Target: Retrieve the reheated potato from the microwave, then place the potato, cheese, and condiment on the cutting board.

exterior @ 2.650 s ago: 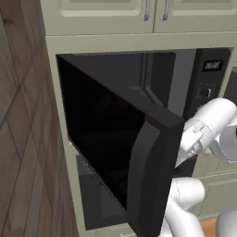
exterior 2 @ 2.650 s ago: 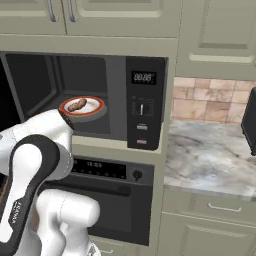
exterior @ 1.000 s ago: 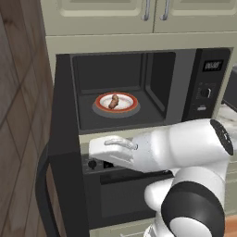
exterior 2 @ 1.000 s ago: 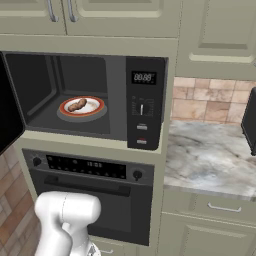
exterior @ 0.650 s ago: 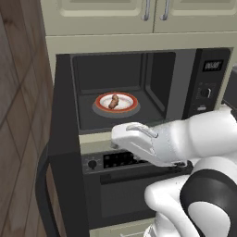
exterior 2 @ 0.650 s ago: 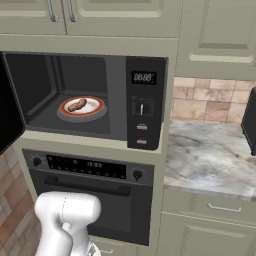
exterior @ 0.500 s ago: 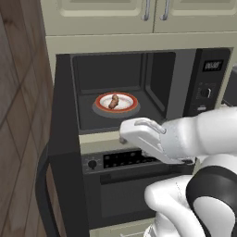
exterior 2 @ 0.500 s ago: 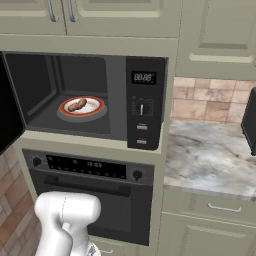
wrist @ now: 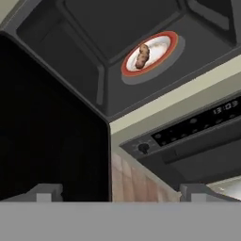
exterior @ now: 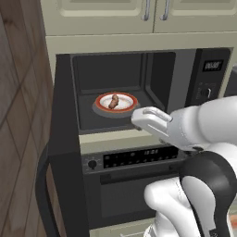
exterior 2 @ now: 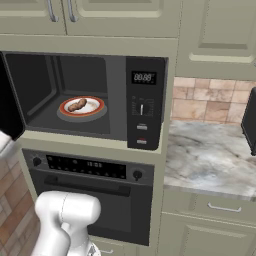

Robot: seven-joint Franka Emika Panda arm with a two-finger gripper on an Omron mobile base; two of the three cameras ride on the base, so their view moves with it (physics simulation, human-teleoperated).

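The small lumpy brown potato lies ahead of the wide-open two-finger gripper — deeper inside the black microwave, on the red-rimmed white plate, well apart.

Microwave door, half shut 2.6 s back, now stands swung fully open to the left. My arm was up against the door then; over the last second it has slid rightward across the left base view, forearm now in front of the cavity's lower right edge. It still shows at the lower left of the right base view.
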